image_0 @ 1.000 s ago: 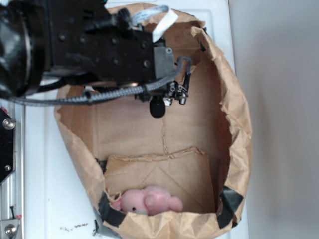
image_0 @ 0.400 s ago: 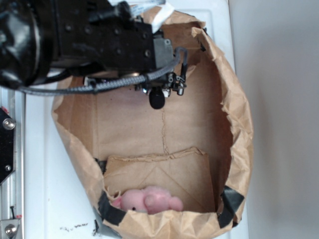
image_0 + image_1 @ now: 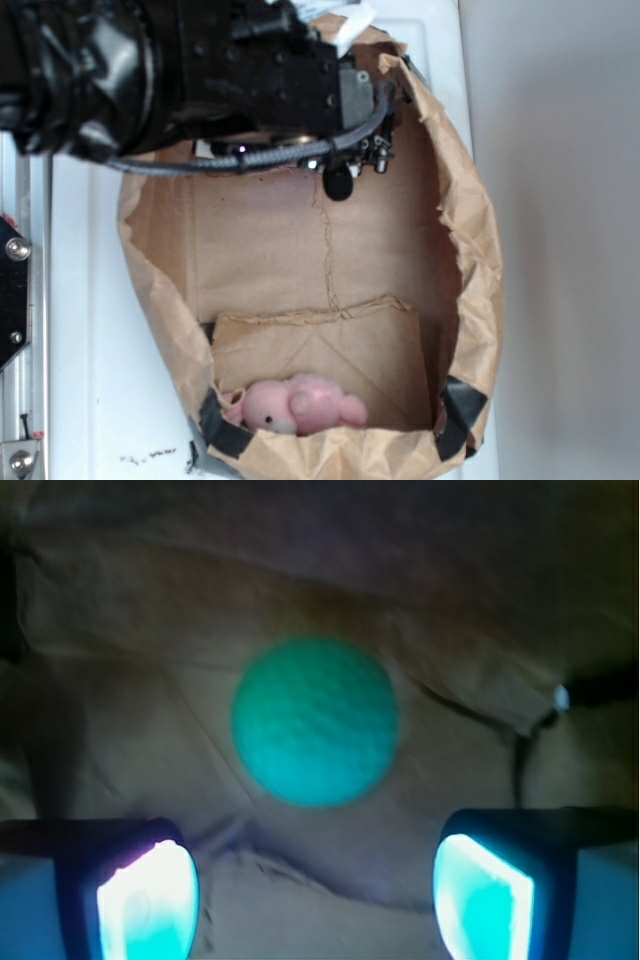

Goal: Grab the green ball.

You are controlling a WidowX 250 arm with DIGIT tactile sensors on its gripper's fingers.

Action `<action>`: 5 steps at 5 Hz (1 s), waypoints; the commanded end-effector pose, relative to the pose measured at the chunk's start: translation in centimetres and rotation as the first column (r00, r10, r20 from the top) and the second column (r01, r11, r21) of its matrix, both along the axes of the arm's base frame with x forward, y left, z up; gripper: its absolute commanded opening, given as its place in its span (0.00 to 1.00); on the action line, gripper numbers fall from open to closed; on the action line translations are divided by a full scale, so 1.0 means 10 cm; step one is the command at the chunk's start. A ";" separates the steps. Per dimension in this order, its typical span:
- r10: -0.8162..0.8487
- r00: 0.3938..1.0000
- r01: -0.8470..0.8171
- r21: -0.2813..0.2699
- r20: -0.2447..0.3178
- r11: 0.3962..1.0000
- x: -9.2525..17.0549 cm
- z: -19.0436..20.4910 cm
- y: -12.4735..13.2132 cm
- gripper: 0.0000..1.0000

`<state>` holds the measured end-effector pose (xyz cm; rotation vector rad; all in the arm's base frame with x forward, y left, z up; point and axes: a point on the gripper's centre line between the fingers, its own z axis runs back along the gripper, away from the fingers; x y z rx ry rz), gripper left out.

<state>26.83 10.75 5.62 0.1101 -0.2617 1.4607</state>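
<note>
The green ball [image 3: 315, 722] shows in the wrist view as a round mint-green ball lying on creased brown paper. It sits ahead of my gripper [image 3: 315, 900], centred between the two fingers but outside the gap. The jaws stand wide apart with nothing between them. In the exterior view the black arm and gripper [image 3: 343, 175] hang over the far end of the paper bag [image 3: 482, 260], and the ball is hidden beneath them.
A pink plush toy [image 3: 297, 405] lies at the near end of the bag against its wall. Black tape [image 3: 460, 405] patches the bag's near corners. The bag's tall crumpled walls close in around the arm. A white surface [image 3: 100, 380] lies under the bag.
The arm has moved toward the far end of the bag and a little to the right. The plush and the bag stay put.
</note>
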 end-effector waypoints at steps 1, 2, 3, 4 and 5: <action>0.046 0.997 -0.048 0.032 0.057 0.998 0.15 0.04 0.20 1.00; 0.052 0.998 -0.054 0.048 0.048 0.997 0.15 0.00 0.24 1.00; 0.030 0.998 -0.032 0.044 0.048 0.999 0.10 0.04 0.20 1.00; 0.017 0.999 -0.019 0.035 0.039 0.999 0.06 0.06 0.16 1.00; 0.010 1.000 -0.010 0.017 -0.003 1.000 0.01 0.05 0.13 1.00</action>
